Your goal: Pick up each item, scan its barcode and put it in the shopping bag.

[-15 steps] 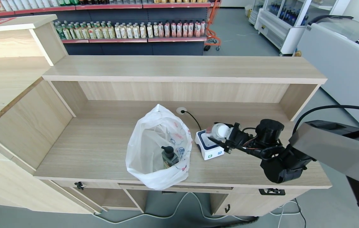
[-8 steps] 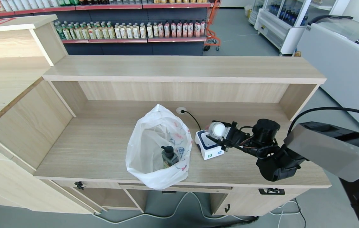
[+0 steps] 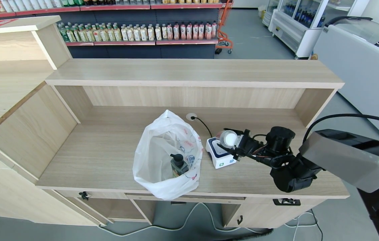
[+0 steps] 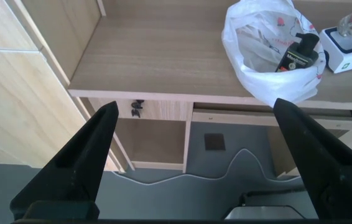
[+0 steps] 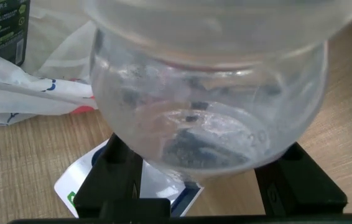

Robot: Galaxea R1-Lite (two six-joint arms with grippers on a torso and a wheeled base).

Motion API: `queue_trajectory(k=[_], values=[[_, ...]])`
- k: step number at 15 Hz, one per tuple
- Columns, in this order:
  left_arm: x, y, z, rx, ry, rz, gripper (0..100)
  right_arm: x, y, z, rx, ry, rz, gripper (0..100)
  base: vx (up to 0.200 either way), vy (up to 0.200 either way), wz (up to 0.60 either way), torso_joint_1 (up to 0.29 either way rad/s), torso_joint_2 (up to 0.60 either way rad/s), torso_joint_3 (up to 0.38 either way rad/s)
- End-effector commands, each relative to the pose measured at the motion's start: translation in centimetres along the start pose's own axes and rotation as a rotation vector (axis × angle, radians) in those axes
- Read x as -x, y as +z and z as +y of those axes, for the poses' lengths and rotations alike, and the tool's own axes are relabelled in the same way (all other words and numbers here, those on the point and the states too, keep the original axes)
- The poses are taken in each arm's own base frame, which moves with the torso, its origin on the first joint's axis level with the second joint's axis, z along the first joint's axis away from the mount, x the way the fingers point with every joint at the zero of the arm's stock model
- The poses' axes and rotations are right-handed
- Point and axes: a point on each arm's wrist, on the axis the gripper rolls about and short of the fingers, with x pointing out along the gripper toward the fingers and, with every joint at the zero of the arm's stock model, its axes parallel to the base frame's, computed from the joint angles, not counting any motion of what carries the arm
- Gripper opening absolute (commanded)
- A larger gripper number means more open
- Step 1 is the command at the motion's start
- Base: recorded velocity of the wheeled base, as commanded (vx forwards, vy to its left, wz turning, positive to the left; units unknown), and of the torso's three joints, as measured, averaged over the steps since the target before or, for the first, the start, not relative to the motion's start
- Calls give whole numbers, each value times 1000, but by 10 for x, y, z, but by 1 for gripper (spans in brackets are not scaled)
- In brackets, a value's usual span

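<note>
My right gripper [image 3: 230, 144] is shut on a clear bottle with a white cap [image 3: 228, 138], held just above the white and blue barcode scanner [image 3: 219, 154]. In the right wrist view the clear bottle [image 5: 208, 93] hangs over the scanner [image 5: 126, 186], with dark fingers [image 5: 111, 180] on either side. The white shopping bag [image 3: 167, 155] stands open left of the scanner and holds a dark pump bottle [image 3: 178, 164]. My left gripper [image 4: 201, 155] hangs open off the counter's front edge, higher than the counter top.
The wooden counter [image 3: 109, 154] has a raised back shelf [image 3: 192, 72] and side walls. A black cable [image 3: 203, 125] runs from a hole in the counter to the scanner. Store shelves with bottles [image 3: 135, 31] and freezers [image 3: 360, 57] stand behind.
My right gripper moved the bottle slightly left and farther back over the scanner in the first half second, then held nearly still.
</note>
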Motion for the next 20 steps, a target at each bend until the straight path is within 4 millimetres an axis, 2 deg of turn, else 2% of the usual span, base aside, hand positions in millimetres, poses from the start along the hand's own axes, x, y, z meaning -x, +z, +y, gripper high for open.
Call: queue_trajectory(k=[1, 2, 5, 7, 9, 11, 13, 15, 18, 20], values=[[0, 0, 0, -1, 0, 0, 100, 0, 6, -12, 11, -23, -15, 0, 0, 0, 0, 0, 0, 0], [0, 0, 0, -1, 0, 0, 100, 3, 22, -34, 6, -68, -45, 0, 0, 0, 0, 0, 0, 0], [0, 0, 0, -1, 0, 0, 100, 33, 67, -101, -53, -209, -110, 0, 0, 0, 0, 0, 0, 0], [0, 0, 0, -1, 0, 0, 100, 52, 92, -126, -166, -321, -77, 0, 0, 0, 0, 0, 0, 0], [0, 0, 0, -1, 0, -2, 100, 61, 106, -127, -334, -403, 26, 0, 0, 0, 0, 0, 0, 0], [0, 0, 0, -1, 0, 0, 100, 60, 107, -119, -381, -388, 74, 0, 0, 0, 0, 0, 0, 0], [0, 0, 0, -1, 0, -2, 100, 55, 113, -113, -393, -363, 60, 0, 0, 0, 0, 0, 0, 0], [0, 0, 0, -3, -2, -2, 100, 49, 124, -102, -492, -338, 75, 0, 0, 0, 0, 0, 0, 0], [0, 0, 0, -1, 0, 0, 100, 33, 145, -80, -711, -368, 130, 0, 0, 200, 0, -4, 1, 5], [0, 0, 0, -1, -2, 0, 100, 23, 146, -67, -778, -332, 166, 0, 0, 200, 0, -3, -5, 5]])
